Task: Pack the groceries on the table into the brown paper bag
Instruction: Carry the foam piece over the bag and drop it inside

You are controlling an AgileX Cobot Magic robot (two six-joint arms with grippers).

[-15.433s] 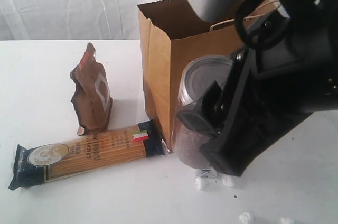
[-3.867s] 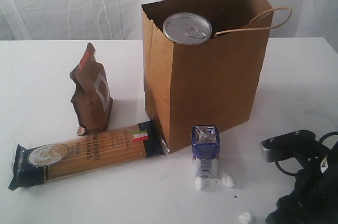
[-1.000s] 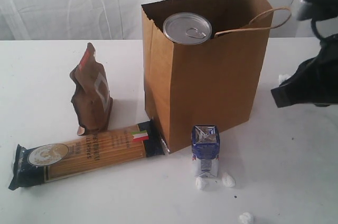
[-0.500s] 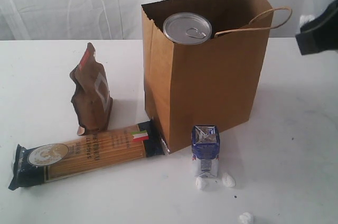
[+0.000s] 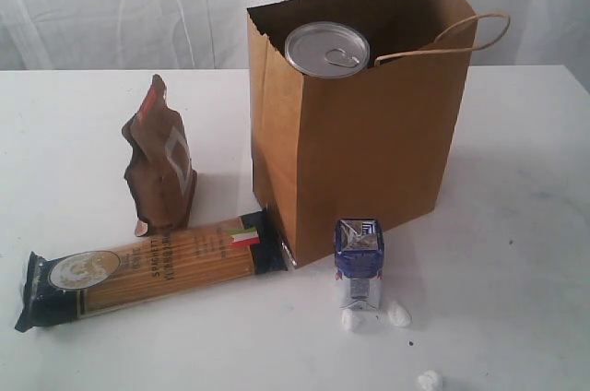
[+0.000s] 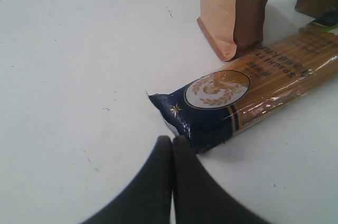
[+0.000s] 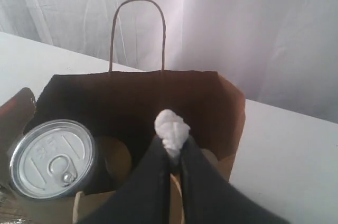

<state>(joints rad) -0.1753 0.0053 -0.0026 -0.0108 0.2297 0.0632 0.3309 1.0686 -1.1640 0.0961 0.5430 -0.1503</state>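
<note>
So the left gripper (image 6: 172, 139) has its two black fingers pressed flat together, nothing between them. The right gripper (image 7: 172, 154) is pinched tight on a small white lump (image 7: 170, 126) that pokes out past its fingertips.

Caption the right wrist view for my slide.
Right gripper pinches a white crumb above the open brown paper bag holding the silver can.

Bright, even light, soft shadows on the table (image 5: 74, 133), slight blur.
</note>
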